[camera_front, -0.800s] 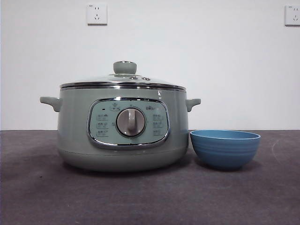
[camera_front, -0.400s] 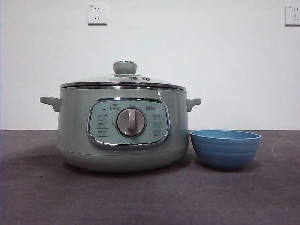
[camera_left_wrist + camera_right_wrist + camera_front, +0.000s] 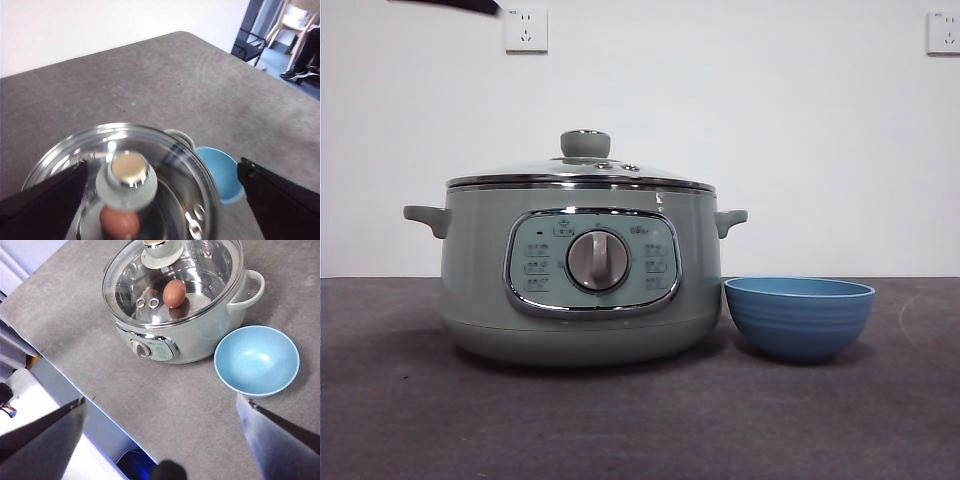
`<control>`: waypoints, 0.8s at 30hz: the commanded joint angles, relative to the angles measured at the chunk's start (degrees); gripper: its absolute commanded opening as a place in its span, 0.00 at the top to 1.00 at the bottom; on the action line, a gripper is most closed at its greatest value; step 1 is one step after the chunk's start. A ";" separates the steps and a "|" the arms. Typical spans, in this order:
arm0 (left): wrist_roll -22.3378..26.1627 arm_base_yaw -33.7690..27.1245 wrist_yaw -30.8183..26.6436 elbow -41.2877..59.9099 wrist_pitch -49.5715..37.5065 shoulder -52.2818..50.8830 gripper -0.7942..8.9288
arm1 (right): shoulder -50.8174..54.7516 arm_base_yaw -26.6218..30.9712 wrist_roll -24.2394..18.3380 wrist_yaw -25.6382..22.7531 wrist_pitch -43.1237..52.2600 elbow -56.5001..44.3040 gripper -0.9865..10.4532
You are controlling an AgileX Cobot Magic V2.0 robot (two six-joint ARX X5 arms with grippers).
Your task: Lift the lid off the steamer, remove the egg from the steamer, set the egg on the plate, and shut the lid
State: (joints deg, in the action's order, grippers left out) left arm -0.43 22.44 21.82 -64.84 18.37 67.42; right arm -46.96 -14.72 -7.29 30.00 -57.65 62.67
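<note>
Lid (image 3: pixel 582 172) on steamer (image 3: pixel 578 275), egg (image 3: pixel 174 293) inside under glass. Plate (image 3: pixel 799 316) just beside steamer on desk (image 3: pixel 410 420). Left gripper (image 3: pixel 160 192) above knob, fingers open; right gripper (image 3: pixel 160 440) high, fingers open.

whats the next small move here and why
Probably lower the left gripper onto the knob: its jaws stand open on either side above it, the lid is on the steamer, and the egg lies under the glass.

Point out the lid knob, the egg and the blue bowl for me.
lid knob (image 3: pixel 585 143): front view, on its pale-green side.
egg (image 3: pixel 174 293): right wrist view, middle of the shell, seen through the glass.
blue bowl (image 3: pixel 798 322): front view, on its ribbed outer wall.
</note>
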 commanded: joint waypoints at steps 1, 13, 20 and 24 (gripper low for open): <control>0.74 1.84 -2.58 -0.17 -4.79 4.11 0.40 | 0.09 -0.09 0.22 -0.02 0.11 0.02 0.47; 5.44 5.49 -9.99 -0.17 -12.41 16.24 0.40 | 0.09 -0.09 0.17 -0.09 0.11 0.02 0.47; 5.68 5.81 -11.41 -0.17 -12.35 19.41 0.40 | 0.09 -0.09 0.15 -0.11 0.11 0.02 0.47; 5.62 5.81 -11.32 -0.17 -11.45 21.42 0.40 | 0.09 -0.09 0.13 -0.13 0.11 0.00 0.47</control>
State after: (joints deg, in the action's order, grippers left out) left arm 4.51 28.05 10.59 -64.86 6.92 88.20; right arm -46.96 -14.72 -7.29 29.95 -57.65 62.67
